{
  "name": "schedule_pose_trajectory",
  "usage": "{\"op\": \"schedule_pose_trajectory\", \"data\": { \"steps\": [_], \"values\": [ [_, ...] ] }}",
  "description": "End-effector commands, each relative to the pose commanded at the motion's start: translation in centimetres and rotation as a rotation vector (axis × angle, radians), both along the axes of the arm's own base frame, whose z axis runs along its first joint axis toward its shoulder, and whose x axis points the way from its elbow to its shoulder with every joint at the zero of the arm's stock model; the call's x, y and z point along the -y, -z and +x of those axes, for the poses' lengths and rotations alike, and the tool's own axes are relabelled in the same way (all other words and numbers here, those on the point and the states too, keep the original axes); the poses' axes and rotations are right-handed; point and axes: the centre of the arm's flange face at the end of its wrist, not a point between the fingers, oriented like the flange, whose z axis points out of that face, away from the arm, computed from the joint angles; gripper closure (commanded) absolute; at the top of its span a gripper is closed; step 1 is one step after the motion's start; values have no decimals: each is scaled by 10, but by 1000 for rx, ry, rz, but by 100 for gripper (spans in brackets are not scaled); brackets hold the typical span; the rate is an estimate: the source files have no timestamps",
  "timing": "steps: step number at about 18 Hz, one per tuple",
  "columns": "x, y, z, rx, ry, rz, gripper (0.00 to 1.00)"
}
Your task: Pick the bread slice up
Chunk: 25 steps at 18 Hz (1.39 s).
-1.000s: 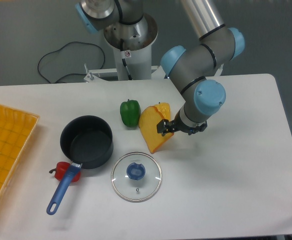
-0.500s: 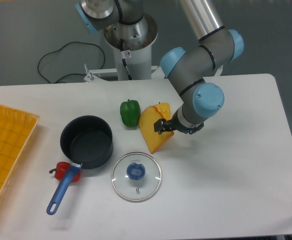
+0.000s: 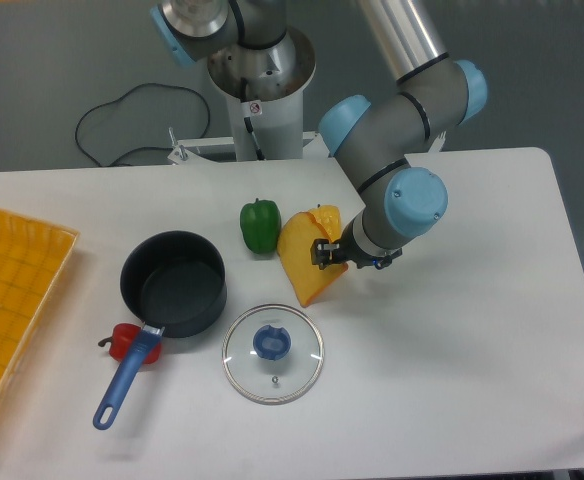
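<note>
Flat on the white table [image 3: 452, 330], near its middle: the bread slice [image 3: 305, 255], a flat yellow-orange plastic toy wedge with a darker orange crust rim, pointed end toward the clear glass pot lid with the blue knob [image 3: 272, 353]. Just beside its left edge, perhaps touching, a green toy pepper [image 3: 260, 225]. Further left, a dark saucepan with a blue handle [image 3: 172, 284], a small red toy [image 3: 124, 340] partly under that handle, and a yellow tray [image 3: 12, 300] at the table's left edge.

Low over the slice's right edge: the black two-finger gripper [image 3: 330, 254], wrist angled in from the right, probably to catch the thin rim from the side away from the pepper. Fingers dark and small against the slice; whether released, clenched or grasping the rim cannot be told. Slice apparently resting on the table, not yet lifted.
</note>
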Motion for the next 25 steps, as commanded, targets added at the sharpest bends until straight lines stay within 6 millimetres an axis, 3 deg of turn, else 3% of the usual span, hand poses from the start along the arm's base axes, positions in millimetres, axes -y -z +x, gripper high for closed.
{"op": "schedule_pose_trajectory", "data": {
  "steps": [5, 13, 25],
  "values": [
    [0, -1, 1, -1, 0, 1, 57],
    [1, -2, 1, 3, -1, -2, 71],
    [-8, -18, 6, 35, 21, -29, 73]
  ]
}}
